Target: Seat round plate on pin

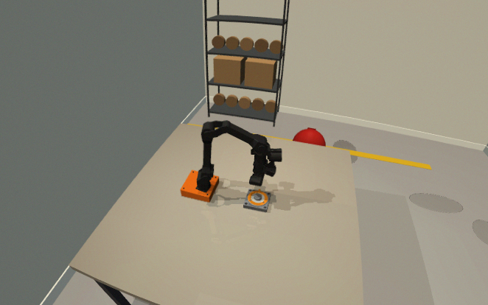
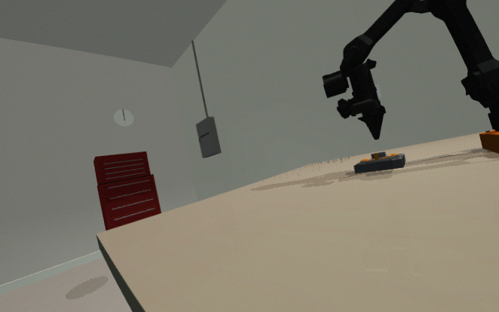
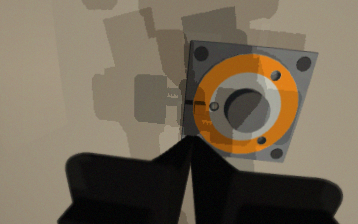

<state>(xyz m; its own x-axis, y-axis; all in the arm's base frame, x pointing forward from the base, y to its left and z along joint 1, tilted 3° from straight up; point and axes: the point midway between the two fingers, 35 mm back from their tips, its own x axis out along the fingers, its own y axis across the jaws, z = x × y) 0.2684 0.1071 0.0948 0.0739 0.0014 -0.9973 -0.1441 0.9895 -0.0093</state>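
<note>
Hovering clear above plate point(image 3: 248, 106), gripper point(image 3: 190, 145) clenched on nothing; pin point(image 3: 214, 106) looks seated in hole, plate seemingly flat; next: stay off.

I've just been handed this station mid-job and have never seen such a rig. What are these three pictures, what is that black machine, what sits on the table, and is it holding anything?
The black machine is one jointed arm bolted to an orange mount on a tan table.

The wide picture looks down from above. The low picture looks across the table from its edge. The close one comes from a camera on the arm's wrist, looking down past the fingers.

The gripper is the arm's two-fingered hand. Its fingers are pressed together into a point, and it holds nothing. In the low view it hangs above the part with a gap below the tip.

On the table is a grey square base carrying a round orange plate around a centre post. Whether the plate lies flat I cannot tell for certain.
</note>
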